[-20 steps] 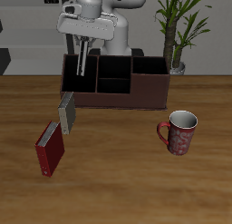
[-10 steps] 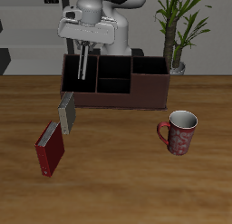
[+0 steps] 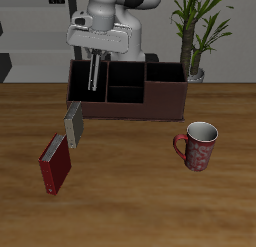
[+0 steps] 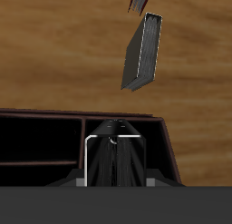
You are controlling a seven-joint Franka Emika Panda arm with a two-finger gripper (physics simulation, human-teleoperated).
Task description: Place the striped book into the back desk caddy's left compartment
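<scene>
The back desk caddy [image 3: 127,89] blocks twelve o'clock; bare tabletop [image 3: 128,181] lies open between dark red book [image 3: 55,162] and mug [image 3: 197,145].

Red book [image 3: 55,163], grey book [image 3: 73,125], mug [image 3: 197,146], plant [image 3: 196,29]

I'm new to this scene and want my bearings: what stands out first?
The gripper hangs over the back desk caddy at the table's rear, holding the striped book upright in the left compartment. A grey book leans just before the caddy, with a dark red book nearer the front edge. A red patterned mug sits apart.
</scene>
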